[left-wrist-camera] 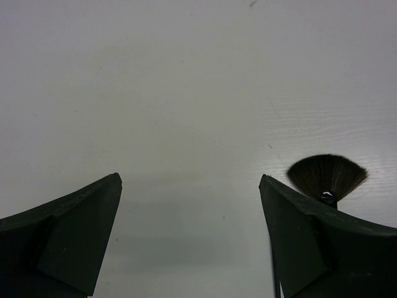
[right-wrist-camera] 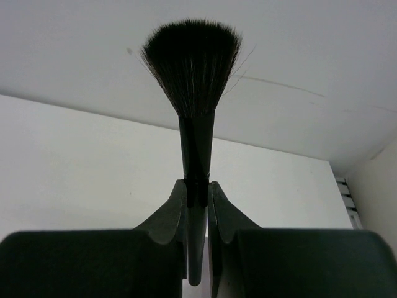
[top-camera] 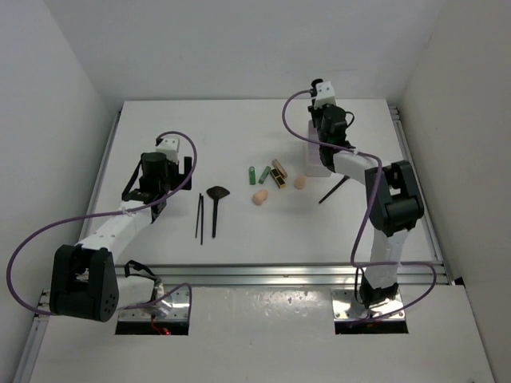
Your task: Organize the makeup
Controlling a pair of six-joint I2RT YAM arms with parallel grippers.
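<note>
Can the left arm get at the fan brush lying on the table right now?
Probably yes. The left gripper has its jaws open and empty, and the fan brush lies just right of them on the table; only two thin sticks lie beside its handle.

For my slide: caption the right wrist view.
Right tool shut on a fan brush, bristles pointing away from the camera.

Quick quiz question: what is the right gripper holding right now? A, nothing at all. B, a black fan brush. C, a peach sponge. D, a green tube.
B: in the right wrist view the right gripper is closed on the handle of a black fan brush, whose bristles fan out beyond the fingertips.
</note>
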